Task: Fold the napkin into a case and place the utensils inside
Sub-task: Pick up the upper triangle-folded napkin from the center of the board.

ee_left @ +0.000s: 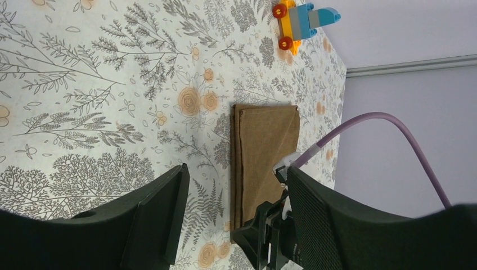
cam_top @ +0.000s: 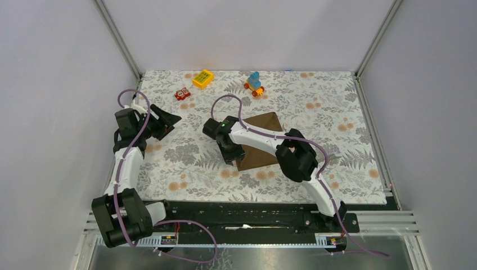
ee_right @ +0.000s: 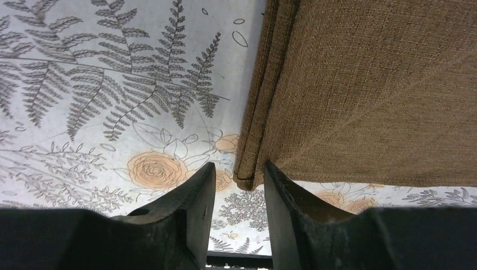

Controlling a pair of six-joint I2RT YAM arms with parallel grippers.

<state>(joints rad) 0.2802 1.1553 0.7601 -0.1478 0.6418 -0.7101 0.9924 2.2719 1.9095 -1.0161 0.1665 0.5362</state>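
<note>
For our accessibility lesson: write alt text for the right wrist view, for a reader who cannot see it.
A folded brown napkin fills the upper right, its near corner at the gap between the two dark fingers of the open gripper. Grey floral tablecloth covers the left.

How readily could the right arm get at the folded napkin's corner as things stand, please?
Probably yes: the right claw is open, and the corner of the folded napkin lies at its gap, nothing between.
</note>
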